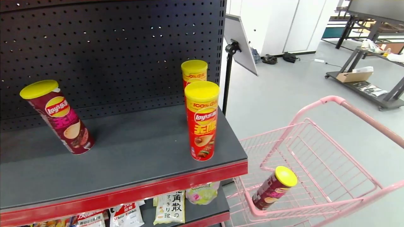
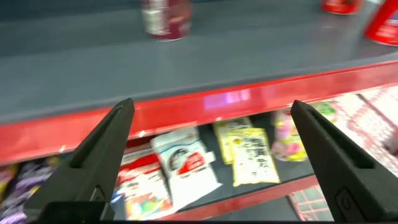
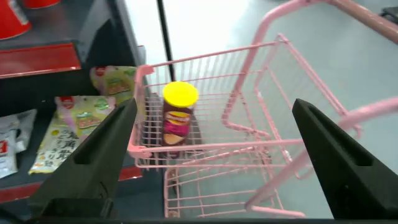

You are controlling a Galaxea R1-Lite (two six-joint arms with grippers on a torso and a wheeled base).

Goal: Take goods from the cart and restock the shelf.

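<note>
A maroon chips can (image 1: 274, 188) with a yellow lid leans in the front corner of the pink cart (image 1: 328, 148). On the grey shelf (image 1: 132, 157) stand a maroon can (image 1: 58, 116) at the left and two red cans (image 1: 202, 121) (image 1: 194, 73) near the right end. My right gripper (image 3: 214, 102) is open above and in front of the cart, with the maroon can (image 3: 178, 115) between its fingers' line of sight and nothing held. My left gripper (image 2: 211, 104) is open in front of the shelf's red edge (image 2: 236, 99), also holding nothing.
Snack bags (image 1: 167, 208) lie on the lower shelf under the red lip. A black pegboard (image 1: 110, 47) backs the shelf. A stand with a tilted board (image 1: 240, 44) is right of the shelf. Open grey floor lies beyond the cart, with tables (image 1: 372, 72) far right.
</note>
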